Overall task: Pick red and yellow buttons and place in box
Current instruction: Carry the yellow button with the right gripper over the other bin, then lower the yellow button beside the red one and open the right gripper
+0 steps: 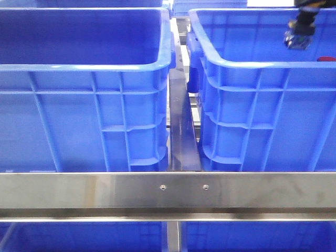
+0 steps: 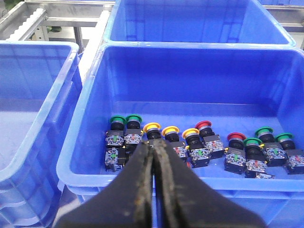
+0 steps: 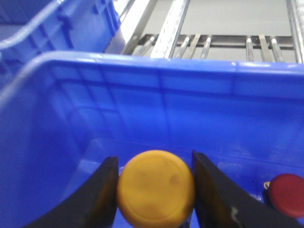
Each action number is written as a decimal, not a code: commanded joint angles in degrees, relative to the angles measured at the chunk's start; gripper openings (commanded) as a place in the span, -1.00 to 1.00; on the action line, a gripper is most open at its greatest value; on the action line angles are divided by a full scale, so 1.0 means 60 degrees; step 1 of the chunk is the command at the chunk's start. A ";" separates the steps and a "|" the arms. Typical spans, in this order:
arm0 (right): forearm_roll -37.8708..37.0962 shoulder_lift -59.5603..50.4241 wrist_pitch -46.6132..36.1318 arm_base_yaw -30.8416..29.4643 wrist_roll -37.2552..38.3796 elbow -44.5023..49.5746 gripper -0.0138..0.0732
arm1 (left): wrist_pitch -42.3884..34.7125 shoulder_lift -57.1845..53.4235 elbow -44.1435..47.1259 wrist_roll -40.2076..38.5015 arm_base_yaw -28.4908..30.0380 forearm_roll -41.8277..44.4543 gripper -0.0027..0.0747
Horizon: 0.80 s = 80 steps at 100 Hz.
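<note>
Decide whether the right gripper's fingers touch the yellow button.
Touching: the right wrist view shows the yellow button pressed against both fingers, no gap either side.

Steel roller rack [image 1: 173, 194] (bare rollers showing between) bearing two blue crates side by side: left crate [image 1: 84, 94], right crate [image 1: 262, 105].

The left gripper [image 2: 154, 156] hangs with its two dark fingers [image 2: 137, 185] pressed together, empty, above the near rim of a blue crate [image 2: 190, 61]. On the crate's floor, along the near wall, push buttons lie in a row: green-capped [image 2: 118, 120] ones at both ends, yellow-capped [image 2: 152, 128] ones near the middle, red-capped [image 2: 203, 126] ones beside them. Another blue crate [image 2: 33, 95] stands alongside, and a third [image 2: 199, 21] behind.
</note>
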 commanded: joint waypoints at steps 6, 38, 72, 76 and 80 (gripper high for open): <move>0.1124 0.0652 0.0384 -0.0035 -0.0331 -0.0937 -0.54 | -0.0644 0.0096 -0.0252 -0.0068 0.0029 0.0123 -0.98; 0.1124 0.2515 0.0652 -0.0035 -0.0331 -0.2057 -0.54 | -0.0644 0.0113 -0.0252 -0.0068 0.0029 0.0123 -0.98; 0.1124 0.3247 0.0751 0.0030 -0.0331 -0.2357 -0.54 | -0.0644 0.0113 -0.0252 -0.0068 0.0029 0.0123 -0.98; 0.1116 0.3327 0.0736 0.0030 -0.0331 -0.2357 -0.54 | -0.0644 0.0113 -0.0252 -0.0068 0.0029 0.0123 -0.98; 0.1116 0.3363 0.0747 0.0030 -0.0331 -0.2357 -0.53 | -0.0644 0.0113 -0.0252 -0.0068 0.0029 0.0123 -0.98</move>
